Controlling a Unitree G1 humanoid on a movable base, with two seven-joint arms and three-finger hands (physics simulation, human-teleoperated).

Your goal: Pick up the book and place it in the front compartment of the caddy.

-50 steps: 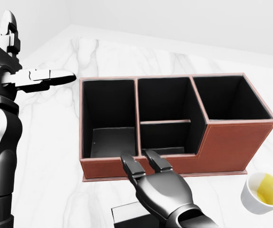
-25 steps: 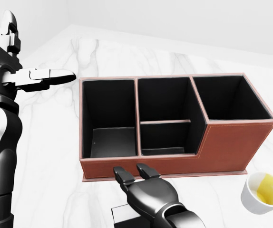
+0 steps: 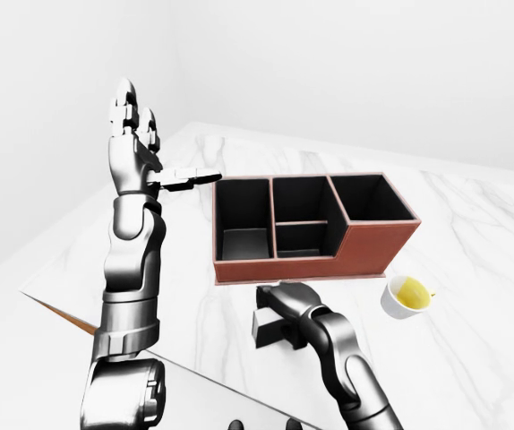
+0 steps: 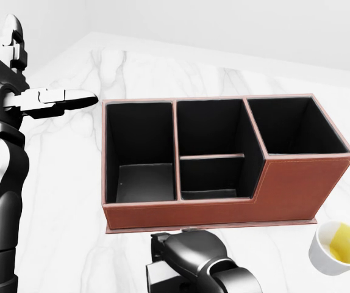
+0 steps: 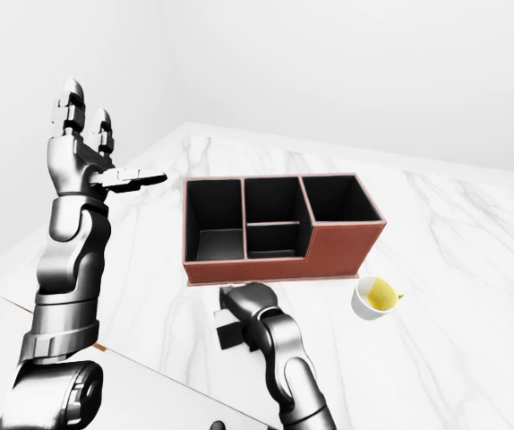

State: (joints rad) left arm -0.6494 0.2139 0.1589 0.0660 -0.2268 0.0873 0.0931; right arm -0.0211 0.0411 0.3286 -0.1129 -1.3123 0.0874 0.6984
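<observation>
— Where is the metallic grey three-finger left hand (image 3: 134, 143)?
— Raised at about ten o'clock in the left-eye view, forearm upright, two fingers pointing to twelve o'clock and its thumb (image 4: 56, 99) stretched toward three o'clock. Spread wide, gripping nothing.
— And the dark grey right hand (image 4: 188, 251)?
— Low at six o'clock in the head view, knuckles up, fingers curled downward; whether they close round anything cannot be told. Its forearm runs off toward five o'clock.

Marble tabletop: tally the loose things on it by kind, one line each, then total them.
Caddy: 1, brown with black compartments
Cup: 1, white with a yellow inside
Book: 1, dark, partly under the right hand
Total: 3 on the marble tabletop
</observation>
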